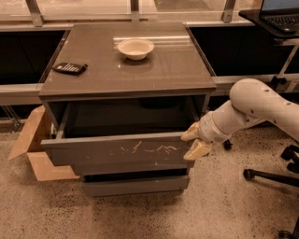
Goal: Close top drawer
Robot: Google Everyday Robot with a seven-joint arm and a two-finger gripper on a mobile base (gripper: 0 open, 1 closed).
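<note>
The top drawer (117,149) is a wide grey drawer with pale scratches across its front. It stands pulled out part way from the grey cabinet (126,70), its dark inside open to view. My gripper (194,141) is at the drawer front's right end, its pale fingers (197,150) spread apart, one at the top edge and one against the front face. The white arm reaches in from the right.
A white bowl (135,47) and a black calculator (69,68) lie on the cabinet top. A lower drawer front (135,186) sits below. An open cardboard box (35,154) lies left of the cabinet. Office chair legs (275,175) stand at right, a laptop (280,11) at top right.
</note>
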